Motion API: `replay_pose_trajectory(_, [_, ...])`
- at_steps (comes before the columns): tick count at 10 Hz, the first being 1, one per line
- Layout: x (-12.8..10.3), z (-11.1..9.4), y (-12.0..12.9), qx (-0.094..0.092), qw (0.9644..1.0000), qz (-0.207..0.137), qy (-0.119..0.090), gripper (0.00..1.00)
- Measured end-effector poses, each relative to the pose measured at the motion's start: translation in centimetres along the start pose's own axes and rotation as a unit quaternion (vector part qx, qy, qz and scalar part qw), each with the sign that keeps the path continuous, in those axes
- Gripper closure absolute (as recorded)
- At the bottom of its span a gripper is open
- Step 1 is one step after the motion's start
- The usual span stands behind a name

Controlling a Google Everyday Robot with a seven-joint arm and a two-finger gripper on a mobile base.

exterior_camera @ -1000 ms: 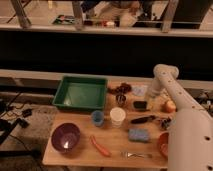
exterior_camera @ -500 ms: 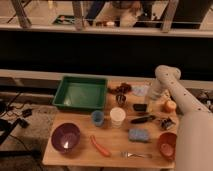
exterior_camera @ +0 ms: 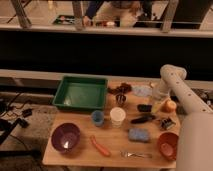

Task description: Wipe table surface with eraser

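Since a second ago the white robot arm [exterior_camera: 176, 85] has swung slightly right along the right side of the scene, its elbow now over the far right corner of the light tan wooden table surface [exterior_camera: 80, 152], while the objects other than the eraser lie as they did. Its gripper [exterior_camera: 159, 96] hangs below the elbow, over the far right part of the table near a pale bluish cloth [exterior_camera: 142, 90], and its jaws are clenched with the eraser between them. Just below and left of it is the small flat black rectangular eraser [exterior_camera: 144, 107], held above the table by the gripper. Nearer the front lies a long black-handled tool [exterior_camera: 142, 119], and in front of that a blue rectangular sponge [exterior_camera: 138, 135]. An orange round fruit [exterior_camera: 170, 105] sits by the arm, with a small dark object [exterior_camera: 166, 123] just in front of it and an orange-red bowl [exterior_camera: 168, 144] at the near right corner. A green plastic tray [exterior_camera: 81, 93] occupies the far left, a purple bowl [exterior_camera: 65, 137] the near left. Between them stand a small blue cup [exterior_camera: 97, 117] and a white cup [exterior_camera: 117, 116], with a dark metal cup [exterior_camera: 120, 99] behind. An orange carrot-shaped item [exterior_camera: 100, 146] and a metal fork [exterior_camera: 136, 154] lie along the front edge.
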Motion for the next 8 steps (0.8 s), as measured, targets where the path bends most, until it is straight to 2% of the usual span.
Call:
replay_pose_trajectory(4, [1.7,0.6,-2.8,0.008,0.9998,0.009,0.019,1.00])
replay_pose_trajectory(8, [-0.8,0.8,-5.8,0.025,0.9995,-0.006,0.020,1.00])
